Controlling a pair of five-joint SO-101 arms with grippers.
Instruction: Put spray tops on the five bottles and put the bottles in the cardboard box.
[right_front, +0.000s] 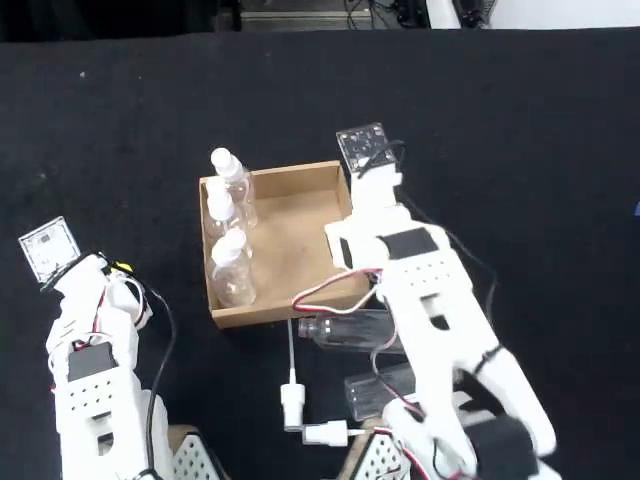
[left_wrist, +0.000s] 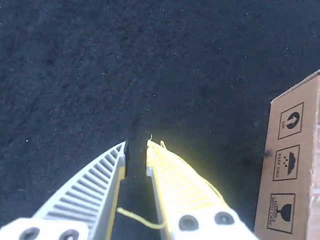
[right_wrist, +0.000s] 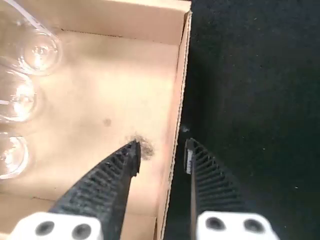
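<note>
Black cloth table (right_front: 540, 120): beneath everything, with a brown open cardboard box (right_front: 300, 235) near the middle.
White right arm (right_front: 440, 310): stretched over the box's near right corner, covering part of the loose bottles.
White left arm (right_front: 90, 370): well apart from the box, off its left wall.
Right gripper (right_wrist: 162, 147): jaws partly closed and empty, straddling the box's right wall, one finger inside and one outside.
Left gripper (left_wrist: 136, 145): jaws narrowly parted with nothing between, over bare cloth off the box's left wall.
Three clear plastic bottles with white spray tops (right_front: 224, 215): upright in a row inside the box, along its left wall.
Two clear topless bottles (right_front: 345, 330): lying just outside the box's near wall, long axes running along that wall.
Two white spray tops (right_front: 292, 398): loose, farther out from the near wall; one thin tube pointing at the box.
Deciding relation: lying bottles behind the right jaws, back toward that arm's base; right arm judged nearer.
</note>
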